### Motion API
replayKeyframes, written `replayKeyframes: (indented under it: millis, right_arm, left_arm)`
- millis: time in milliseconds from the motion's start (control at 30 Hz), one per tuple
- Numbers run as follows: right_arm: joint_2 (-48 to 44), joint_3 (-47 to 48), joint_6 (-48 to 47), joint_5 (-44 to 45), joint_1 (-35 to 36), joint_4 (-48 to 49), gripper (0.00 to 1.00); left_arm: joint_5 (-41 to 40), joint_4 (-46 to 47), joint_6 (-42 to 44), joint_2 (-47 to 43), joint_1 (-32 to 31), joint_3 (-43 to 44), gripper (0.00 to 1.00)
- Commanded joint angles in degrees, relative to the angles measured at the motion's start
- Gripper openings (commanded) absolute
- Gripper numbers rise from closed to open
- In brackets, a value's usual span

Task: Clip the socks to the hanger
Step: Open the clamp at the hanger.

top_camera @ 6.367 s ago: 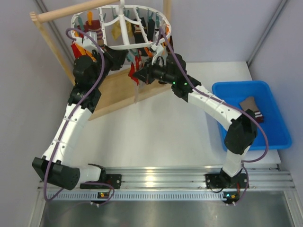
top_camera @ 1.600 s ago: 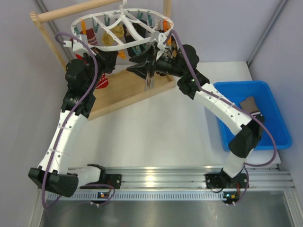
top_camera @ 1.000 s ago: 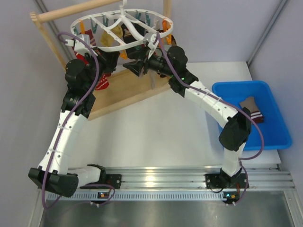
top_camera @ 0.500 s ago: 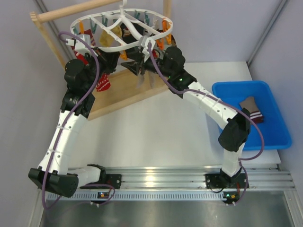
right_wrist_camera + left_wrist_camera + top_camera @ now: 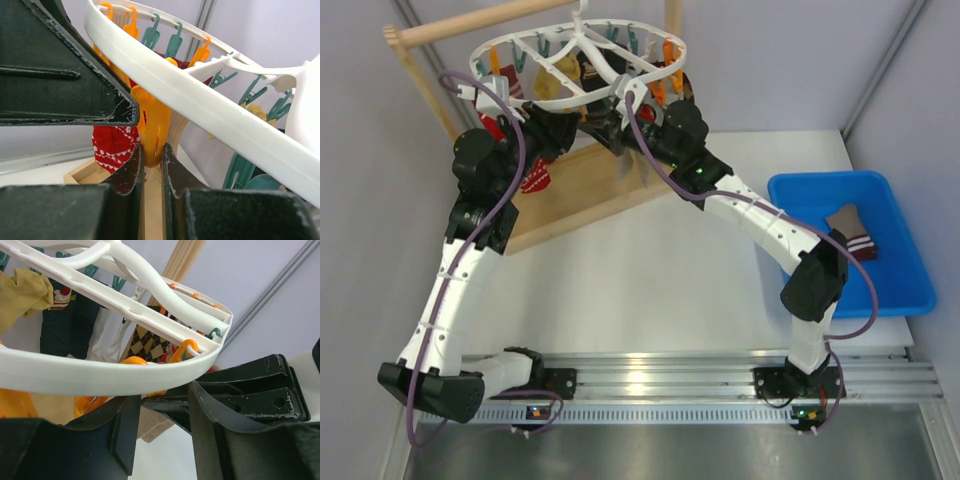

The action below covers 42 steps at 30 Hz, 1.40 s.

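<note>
The hanger (image 5: 200,102), a white ring strung with orange and teal pegs, hangs up by the rod of the wooden frame (image 5: 470,25) at the back left of the surface (image 5: 650,270). Several socks dangle under it: a yellow sock (image 5: 22,295), a dark sock (image 5: 70,325) and a red patterned sock (image 5: 112,142). A striped sock (image 5: 850,228) lies in the blue bin (image 5: 900,300), well apart on the right. The right gripper (image 5: 152,150) reaches up under the ring's near side, its jaws clenched on the lower end of an orange peg (image 5: 152,117). The left gripper (image 5: 164,407) sits just beside it below the rim, its jaws released, with a clear gap between them and nothing in their grasp.
</note>
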Motion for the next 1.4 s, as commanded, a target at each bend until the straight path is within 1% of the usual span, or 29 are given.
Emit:
replayKeyframes:
  millis: [0, 100, 267, 433, 500, 600, 633, 767, 800, 967, 1033, 1133, 1167, 1200, 1300, 1367]
  right_arm:
    - [-1.4, 1.6, -0.2, 2.9, 2.1, 1.5, 0.0]
    - [-2.4, 0.4, -0.9, 4.4, 3.0, 1.7, 0.0]
    - [-3.3, -1.1, -1.7, 6.4, 4.6, 1.6, 0.0]
    - [-3.6, -2.1, -3.7, 8.7, 6.1, 1.5, 0.0]
    - [-3.7, -2.4, -4.5, 10.0, 6.7, 1.4, 0.0]
    - [-3.7, -2.7, -5.4, 11.8, 7.1, 1.2, 0.0]
    - [-3.7, -2.8, -5.6, 12.4, 7.3, 1.2, 0.0]
    - [-3.6, -2.7, -6.2, 14.2, 7.7, 0.6, 0.0]
    - [-3.6, -2.8, -6.2, 14.2, 7.6, 0.5, 0.0]
    - [-3.5, -2.9, -6.2, 14.5, 7.7, -0.5, 0.0]
    - [-3.5, -2.9, -6.2, 14.5, 7.6, -0.9, 0.0]
    - [-3.6, -3.1, -6.2, 14.3, 7.7, -0.9, 0.0]
    - [-3.6, -3.2, -6.1, 14.1, 7.7, -0.9, 0.0]
    - [-3.5, -3.2, -6.1, 14.0, 7.7, -1.1, 0.0]
    - [-3.4, -3.3, -6.0, 13.5, 7.7, -1.4, 0.0]
    - [-3.4, -3.5, -5.8, 13.4, 7.7, -1.4, 0.0]
  left_arm:
    - [2.4, 3.1, -2.0, -2.2, -0.4, -0.5, 0.47]
    - [1.5, 3.2, -2.6, -1.3, -0.4, 0.4, 0.48]
    - [-4.2, 2.3, -4.0, 1.1, -0.4, 2.4, 0.49]
    - [-5.2, 3.2, -6.4, 2.9, -0.6, 3.8, 0.49]
    - [-6.8, 3.2, -6.1, 3.5, -0.9, 4.4, 0.48]
    - [-9.6, 3.2, -6.5, 3.8, -1.1, 4.9, 0.47]
    - [-11.9, 3.1, -6.8, 3.8, -1.1, 4.9, 0.46]
    - [-13.4, 3.2, -7.5, 3.4, -1.1, 4.6, 0.46]
    - [-13.6, 4.8, -7.7, 3.1, -1.1, 4.6, 0.46]
    - [-13.9, 5.6, -8.1, 2.3, -1.1, 4.3, 0.52]
    - [-13.9, 5.9, -7.7, 2.1, -1.1, 4.3, 0.53]
    - [-13.5, 6.8, -6.6, 1.6, -1.1, 4.3, 0.58]
    - [-13.3, 7.5, -5.9, 1.3, -1.1, 4.1, 0.63]
    - [-13.3, 8.9, -5.1, 1.0, -1.0, 3.8, 0.65]
    - [-13.6, 9.9, -3.4, 0.6, -1.1, 3.8, 0.66]
    - [-14.0, 10.0, -3.1, 0.6, -1.0, 3.9, 0.64]
